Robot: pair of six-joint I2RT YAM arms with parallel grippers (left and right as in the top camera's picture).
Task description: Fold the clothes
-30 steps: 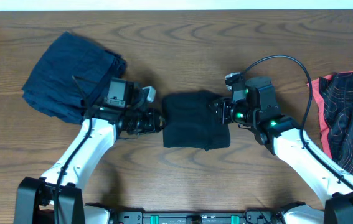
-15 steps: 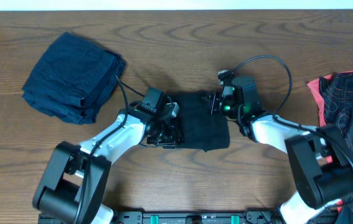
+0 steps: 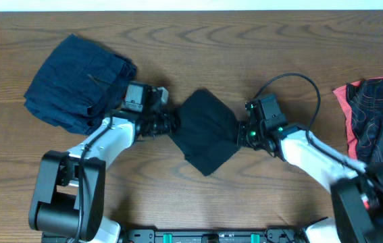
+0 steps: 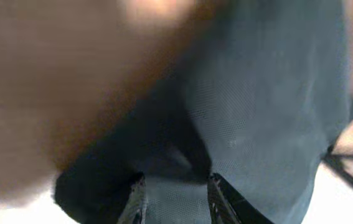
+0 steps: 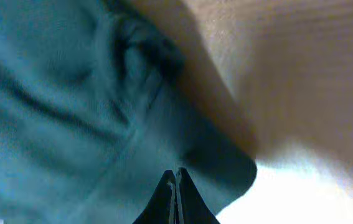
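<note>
Overhead view: black garment [image 3: 205, 131] lies folded at the centre of the wooden table [image 3: 198, 40]. It is turned so it sits as a diamond, with corners at 12, 3, 6 and 9 o'clock. No logo is visible on it.

Left gripper [image 3: 166, 123] is at the garment's 9 o'clock corner. Left wrist view: the two fingers [image 4: 136, 202] stand a little apart, with dark fabric lying beyond them, so the cloth is not held. The rest of that view is blurred.

Right gripper [image 3: 242, 133] is at the garment's 3 o'clock corner. Right wrist view: the fingertips [image 5: 169, 186] are pressed together, with only a hairline between them, right over the cloth's edge. It appears to be nipping a thin layer. Creases in the fabric run toward the tips.

Navy garment [image 3: 76, 84] lies in a rumpled, loosely folded heap at 10 o'clock on the table. It is near the left arm and apart from the black garment.

Black-and-coral patterned garment [image 3: 377, 125] lies at the 3 o'clock edge of the table, partly cut off by the frame and well apart from the black garment.
</note>
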